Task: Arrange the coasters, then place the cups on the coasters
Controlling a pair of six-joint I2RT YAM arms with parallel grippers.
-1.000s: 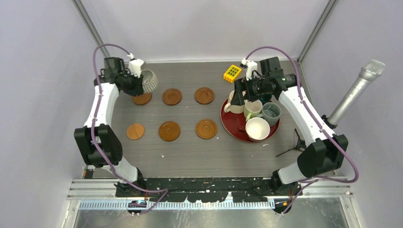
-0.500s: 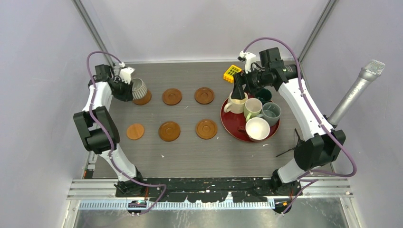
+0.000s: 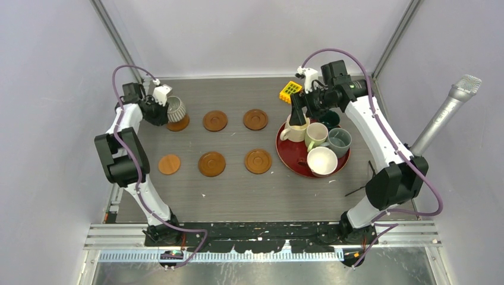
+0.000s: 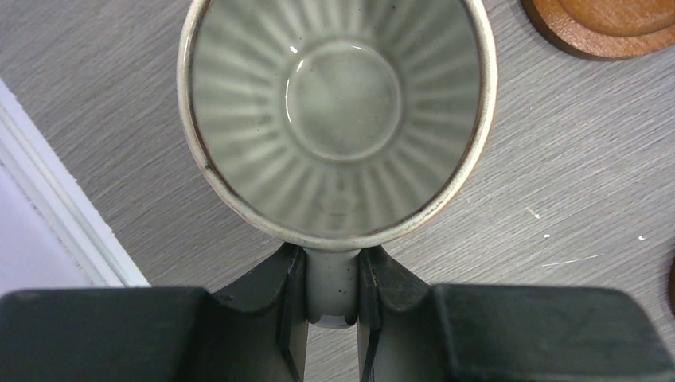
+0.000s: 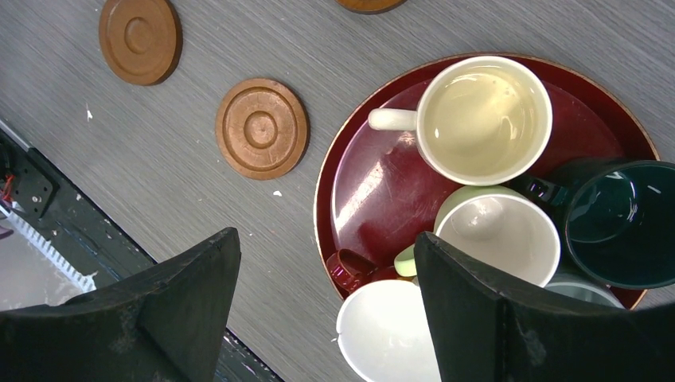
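My left gripper (image 4: 330,270) is shut on the handle of the grey-white ribbed cup (image 4: 334,111). In the top view this ribbed cup (image 3: 176,108) hangs over the back-left coaster (image 3: 178,124); I cannot tell whether they touch. Five other coasters lie in two rows: (image 3: 215,120), (image 3: 255,119), (image 3: 169,164), (image 3: 211,164), (image 3: 258,161). My right gripper (image 5: 325,239) stands open and empty above the red tray (image 5: 374,191). The tray holds the cream cup (image 5: 484,119), pale green cup (image 5: 497,235), dark teal cup (image 5: 621,223), white-lined brown cup (image 5: 390,334) and grey cup (image 3: 340,141).
A yellow block (image 3: 290,91) lies at the back beside the tray (image 3: 291,155). A silver microphone (image 3: 446,116) leans in at the right wall. A thin black item (image 3: 362,187) lies at the table's right edge. A white wall edge (image 4: 56,215) runs close to the ribbed cup.
The left arm carried the ribbed cup left and a little nearer, over the back-left coaster. The right gripper drifted slightly toward the back over the tray, staying open.
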